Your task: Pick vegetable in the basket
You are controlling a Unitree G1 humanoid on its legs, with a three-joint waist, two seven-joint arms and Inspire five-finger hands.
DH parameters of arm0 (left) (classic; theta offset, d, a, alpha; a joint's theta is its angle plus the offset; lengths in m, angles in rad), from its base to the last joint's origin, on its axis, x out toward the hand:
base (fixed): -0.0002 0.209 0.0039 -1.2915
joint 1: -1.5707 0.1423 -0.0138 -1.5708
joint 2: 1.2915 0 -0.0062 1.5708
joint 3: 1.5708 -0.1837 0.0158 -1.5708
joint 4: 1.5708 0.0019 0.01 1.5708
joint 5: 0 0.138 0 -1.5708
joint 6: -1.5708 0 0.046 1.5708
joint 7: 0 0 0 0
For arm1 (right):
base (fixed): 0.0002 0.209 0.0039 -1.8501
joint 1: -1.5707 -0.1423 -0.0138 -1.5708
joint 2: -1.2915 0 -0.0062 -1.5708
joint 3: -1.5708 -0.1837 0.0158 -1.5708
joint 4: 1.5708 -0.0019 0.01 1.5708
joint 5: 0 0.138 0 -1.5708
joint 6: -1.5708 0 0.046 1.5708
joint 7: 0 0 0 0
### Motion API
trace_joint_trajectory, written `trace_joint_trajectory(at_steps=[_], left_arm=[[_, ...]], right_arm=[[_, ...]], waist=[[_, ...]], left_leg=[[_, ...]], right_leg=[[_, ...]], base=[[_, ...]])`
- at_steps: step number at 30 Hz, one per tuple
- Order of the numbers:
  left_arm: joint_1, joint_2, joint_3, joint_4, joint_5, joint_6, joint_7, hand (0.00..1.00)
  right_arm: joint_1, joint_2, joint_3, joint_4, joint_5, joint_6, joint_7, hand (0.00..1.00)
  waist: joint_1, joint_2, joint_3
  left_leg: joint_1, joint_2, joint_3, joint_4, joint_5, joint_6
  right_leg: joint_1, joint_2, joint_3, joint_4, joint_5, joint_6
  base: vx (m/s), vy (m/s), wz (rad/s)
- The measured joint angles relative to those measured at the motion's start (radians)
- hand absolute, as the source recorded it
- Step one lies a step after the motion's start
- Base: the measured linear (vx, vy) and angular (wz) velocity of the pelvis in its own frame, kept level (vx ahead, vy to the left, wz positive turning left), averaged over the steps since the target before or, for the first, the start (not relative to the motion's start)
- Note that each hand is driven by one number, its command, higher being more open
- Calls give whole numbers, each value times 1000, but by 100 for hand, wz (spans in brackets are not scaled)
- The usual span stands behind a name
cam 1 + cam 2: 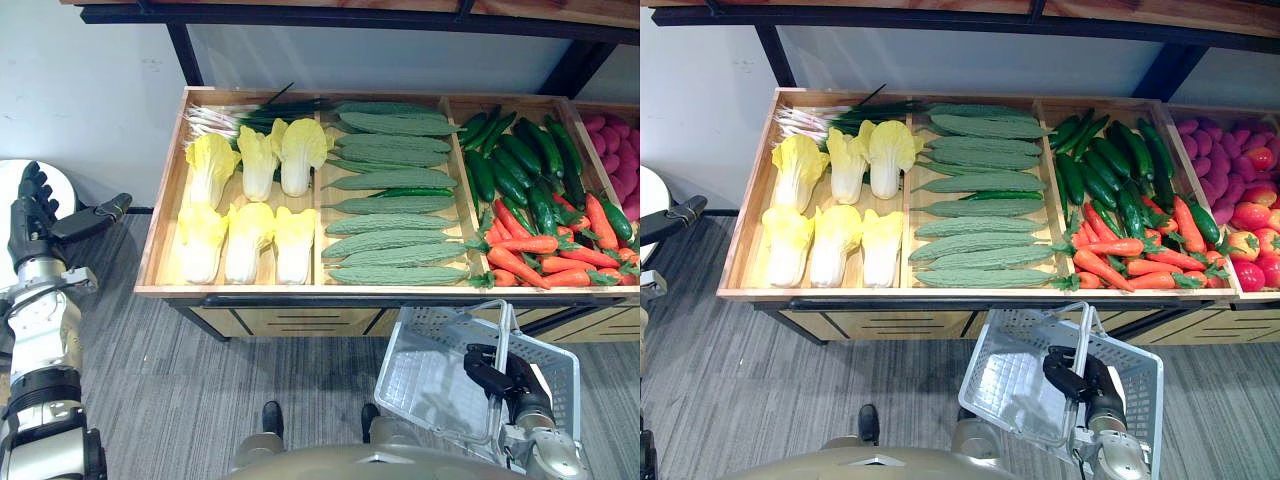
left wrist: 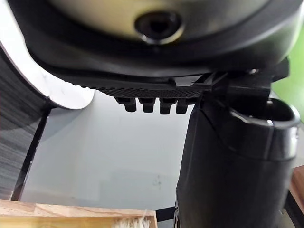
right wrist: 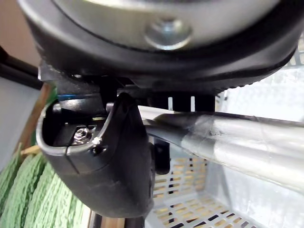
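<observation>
A white plastic basket (image 1: 430, 375) hangs below the front of the wooden vegetable stand (image 1: 240, 290). My right hand (image 1: 495, 375) is shut on its silver handle (image 3: 247, 142); nothing lies in the basket. The stand holds yellow-white cabbages (image 1: 250, 240) at the left, bumpy green gourds (image 1: 395, 225) in the middle, dark cucumbers (image 1: 520, 160) and orange carrots (image 1: 545, 250) at the right. My left hand (image 1: 40, 220) hangs open to the left of the stand, fingers straight, touching nothing.
Green onions (image 1: 235, 118) lie at the stand's back left. Pink and red produce (image 1: 1245, 190) fills the far right bin. A round white table (image 1: 60, 185) stands behind my left hand. Drawers (image 1: 290, 322) run under the stand; the floor is grey carpet.
</observation>
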Motion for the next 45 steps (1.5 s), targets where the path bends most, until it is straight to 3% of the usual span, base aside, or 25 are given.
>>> trace_joint_trajectory(at_steps=[13,34,45], left_arm=[[19,-68,0,-72,34,37,-10,100],[19,-166,-110,-119,117,41,-44,100],[19,-195,-109,-119,132,66,-38,100]], right_arm=[[1,0,-2,0,0,0,10,0],[-25,0,-1,-1,-2,0,31,0],[-58,-6,11,-4,-2,-6,40,0]], waist=[[-1,-2,1],[-7,19,15],[-10,23,55]], left_leg=[[-16,15,48,1,6,-7],[-15,18,75,1,0,-14],[-37,20,82,4,1,-15]], right_leg=[[-18,4,-8,-14,7,-4],[-24,8,14,-34,21,-3],[-49,10,20,-35,27,-4]], base=[[11,-1,0],[3,3,-2],[-1,0,-1]])
